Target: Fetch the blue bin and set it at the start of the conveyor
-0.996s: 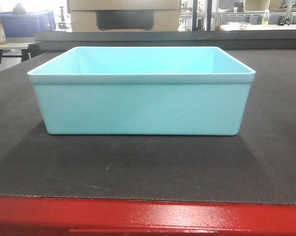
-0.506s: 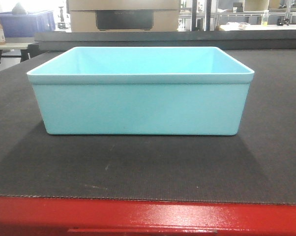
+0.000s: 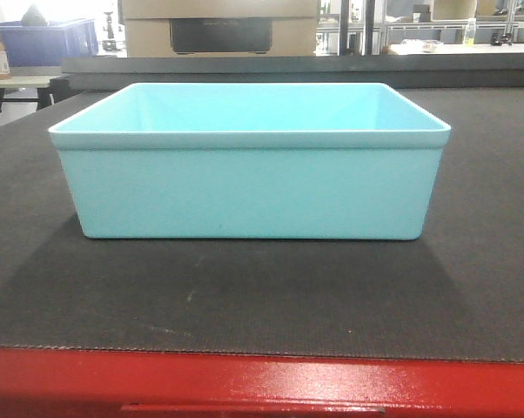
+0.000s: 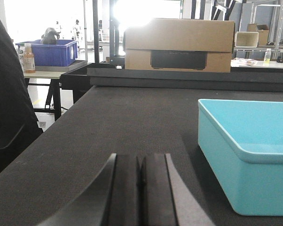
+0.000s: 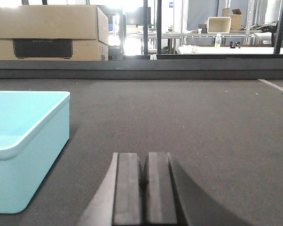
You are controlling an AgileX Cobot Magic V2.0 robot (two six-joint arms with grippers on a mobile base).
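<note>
blue bin [image 3: 249, 187]: I see it sitting upright on the conveyor start [image 3: 262, 296], open side up, long wall square to the front camera. Interior looks empty from all three views.
bin position: set back from the red front edge [image 3: 262, 383], a strip of bare dark belt between them. Roughly centred left-to-right in the front view.
left gripper [image 4: 140, 188]: fingers closed flat against each other, only a hairline seam between the pads, nothing held. Sits low over the belt, to the left of the bin, near its corner but apart from it.
right gripper [image 5: 145, 195]: same, fingers pressed together, nothing in them. Low over the belt on the bin's right side, not touching it.
front view: neither arm shows there, only bin and belt.
background: cardboard box [image 4: 179, 44] beyond the far end of the belt; dark blue crate [image 4: 47, 52] on a side counter [image 4: 52, 73] at far left, a bottle [image 4: 29, 58] beside it.
</note>
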